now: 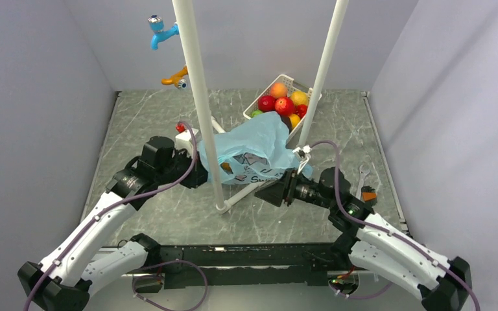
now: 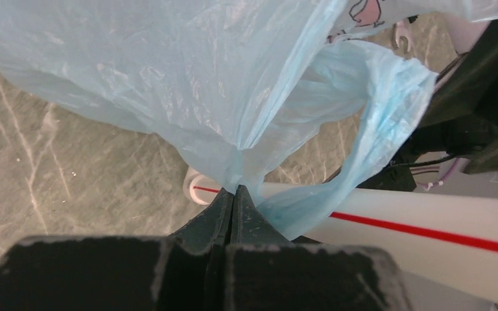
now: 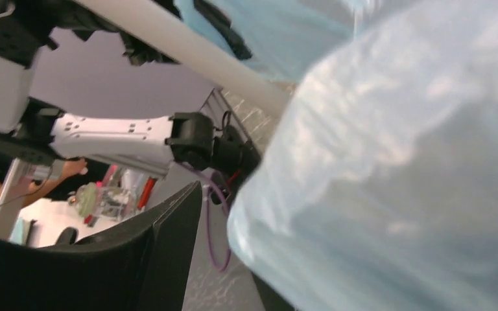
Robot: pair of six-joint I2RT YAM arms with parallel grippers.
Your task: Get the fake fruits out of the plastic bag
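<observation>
Grey marbled table [image 1: 168, 214] below, left gripper [image 2: 233, 194] pinched plastic bag [image 2: 168, 84] between its fingers [image 2: 220, 210]; right gripper [image 1: 290, 184], about half open, needed purchase before tipping.

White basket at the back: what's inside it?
The white basket holds red fruits, an orange fruit, a yellow-orange fruit and a sliver of green fruit. The light-blue plastic bag covers its near corner, so anything there is hidden.

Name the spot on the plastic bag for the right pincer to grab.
Probably the loose handle loop of the bag, approached from the right. It hangs free as a thin band, while the left pincer pinches the gathered edge.
</observation>
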